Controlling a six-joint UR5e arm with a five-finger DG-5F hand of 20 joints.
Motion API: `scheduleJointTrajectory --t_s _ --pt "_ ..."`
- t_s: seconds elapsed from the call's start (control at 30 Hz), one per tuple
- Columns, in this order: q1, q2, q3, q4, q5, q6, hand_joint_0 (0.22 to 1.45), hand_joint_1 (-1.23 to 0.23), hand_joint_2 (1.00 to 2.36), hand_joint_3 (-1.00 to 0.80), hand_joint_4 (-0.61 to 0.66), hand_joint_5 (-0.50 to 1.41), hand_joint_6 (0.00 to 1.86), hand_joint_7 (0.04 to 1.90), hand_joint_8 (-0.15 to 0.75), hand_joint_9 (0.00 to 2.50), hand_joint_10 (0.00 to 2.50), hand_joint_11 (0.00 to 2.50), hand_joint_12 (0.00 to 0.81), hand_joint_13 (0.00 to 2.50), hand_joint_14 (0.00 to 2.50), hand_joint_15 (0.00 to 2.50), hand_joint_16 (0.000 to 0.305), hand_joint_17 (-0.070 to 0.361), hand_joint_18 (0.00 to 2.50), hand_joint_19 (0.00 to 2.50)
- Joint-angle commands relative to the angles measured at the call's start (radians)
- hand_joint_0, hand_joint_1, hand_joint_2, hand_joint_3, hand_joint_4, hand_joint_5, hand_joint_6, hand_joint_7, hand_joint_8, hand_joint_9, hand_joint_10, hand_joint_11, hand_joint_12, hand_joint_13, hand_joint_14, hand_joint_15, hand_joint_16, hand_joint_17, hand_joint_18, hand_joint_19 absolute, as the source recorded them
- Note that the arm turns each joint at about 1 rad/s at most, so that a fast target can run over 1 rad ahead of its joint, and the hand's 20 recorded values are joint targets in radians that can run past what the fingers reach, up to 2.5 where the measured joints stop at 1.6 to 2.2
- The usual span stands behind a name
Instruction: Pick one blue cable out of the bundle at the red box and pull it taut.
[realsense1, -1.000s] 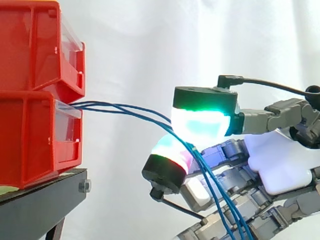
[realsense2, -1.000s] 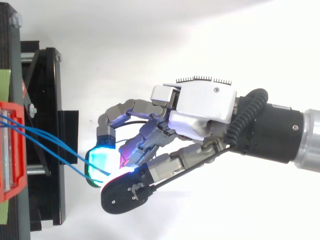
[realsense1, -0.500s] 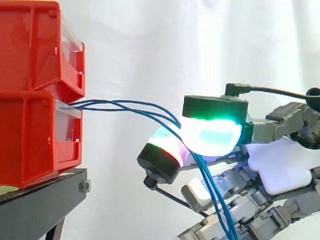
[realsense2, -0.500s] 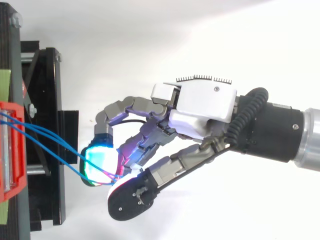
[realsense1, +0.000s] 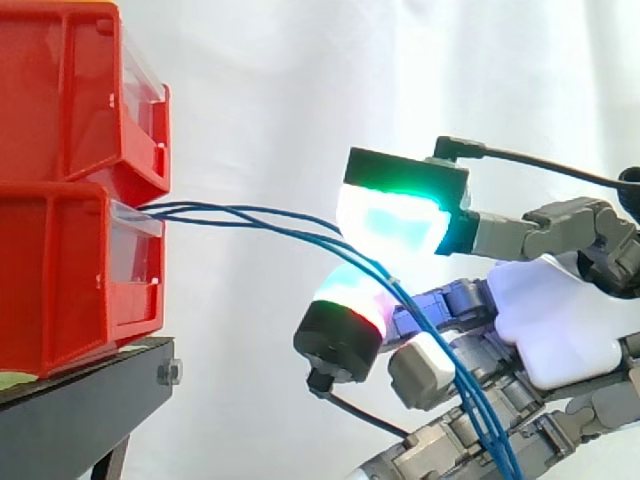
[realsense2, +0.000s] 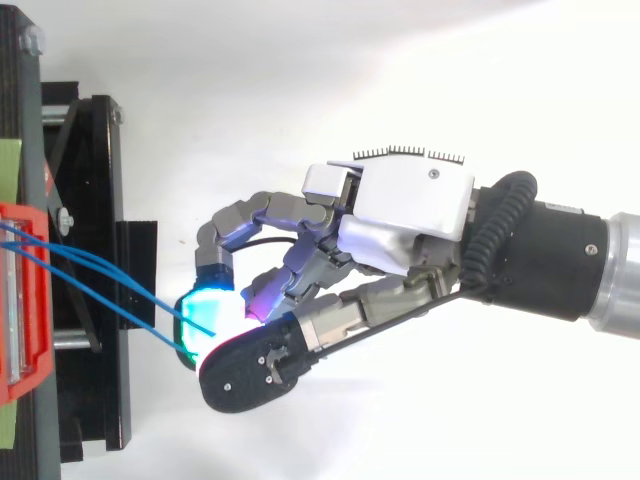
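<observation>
1. Cables first — the blue cables (realsense1: 215, 212) leave the front of the lower red box (realsense1: 70, 280) at 9 o'clock in the side view. They run toward 3 o'clock with a soft sag, then drop toward 5 o'clock across the lower fingers.
2. My hand (realsense1: 560, 330) reaches in from 3 o'clock with its fingers curled round the strands. A green-glowing pad (realsense1: 392, 222) sits just above them and a red-and-white pad (realsense1: 348, 300) just below, so the strands thread the narrow gap between.
3. I read that as a closed grip on the bundle, not on one strand — more than one blue line enters the pinch, and I can't tell how firmly the pads clamp.
4. The pinch sits well apart from the box, which leaves a free span to draw straight.
5. The box rests on the black stand (realsense1: 80, 410), which I judge is there to brace it against the pull. The span shows slack, so it is not yet taut.
</observation>
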Motion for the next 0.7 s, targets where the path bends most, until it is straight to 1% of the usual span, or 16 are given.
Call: scheduleJointTrajectory --t_s 0.0,0.03,0.07,0.17,0.23,0.27,0.4,0.53,0.57,0.67 --pt "0.000 0.000 0.000 0.000 0.000 0.000 0.59 -0.73 1.00 -0.50 0.07 -0.11 0.83 1.31 0.356 1.20 0.02 0.84 0.402 0.74 0.01 0.24 0.051 0.115 0.79 0.39" --pt "0.000 0.000 0.000 0.002 0.000 0.000 0.59 -0.74 1.00 -0.47 0.08 -0.11 0.84 1.33 0.357 1.20 0.02 0.85 0.403 0.75 0.01 0.25 0.051 0.114 0.79 0.39" --pt "0.000 0.000 0.000 0.003 0.000 0.000 0.60 -0.75 1.01 -0.42 0.09 -0.11 0.85 1.31 0.364 1.20 0.02 0.86 0.407 0.76 0.01 0.25 0.051 0.114 0.80 0.39" --pt "0.000 0.000 0.000 0.002 0.000 0.000 0.60 -0.77 1.01 -0.34 0.10 -0.11 0.87 1.29 0.365 1.21 0.02 0.88 0.407 0.78 0.01 0.28 0.051 0.115 0.81 0.38" --pt "0.000 0.000 0.000 0.000 0.000 0.000 0.60 -0.79 1.01 -0.32 0.12 -0.11 0.88 1.29 0.367 1.21 0.02 0.89 0.410 0.78 0.01 0.28 0.051 0.115 0.82 0.39" --pt "0.000 0.000 0.000 0.000 0.000 0.000 0.61 -0.80 1.01 -0.31 0.12 -0.12 0.89 1.26 0.365 1.19 0.02 0.88 0.412 0.78 0.01 0.27 0.051 0.115 0.82 0.38" --pt "0.000 0.000 0.000 0.003 0.000 -0.002 0.64 -0.86 1.01 -0.33 0.11 -0.14 0.90 1.20 0.356 1.13 0.02 0.89 0.407 0.74 0.01 0.26 0.051 0.116 0.80 0.36" --pt "0.003 0.000 0.002 0.005 0.000 -0.002 0.68 -0.88 1.01 -0.40 0.08 -0.14 0.90 1.22 0.347 1.10 0.02 0.89 0.405 0.71 0.01 0.25 0.051 0.115 0.79 0.34" --pt "0.001 0.000 0.000 0.003 0.000 -0.002 0.68 -0.88 1.01 -0.41 0.07 -0.15 0.90 1.20 0.343 1.09 0.02 0.89 0.405 0.71 0.01 0.25 0.051 0.115 0.78 0.34" --pt "0.003 0.000 0.000 0.002 0.000 -0.002 0.71 -0.89 1.00 -0.50 0.04 -0.15 0.90 1.16 0.330 1.05 0.02 0.88 0.399 0.68 0.01 0.24 0.050 0.113 0.73 0.32"
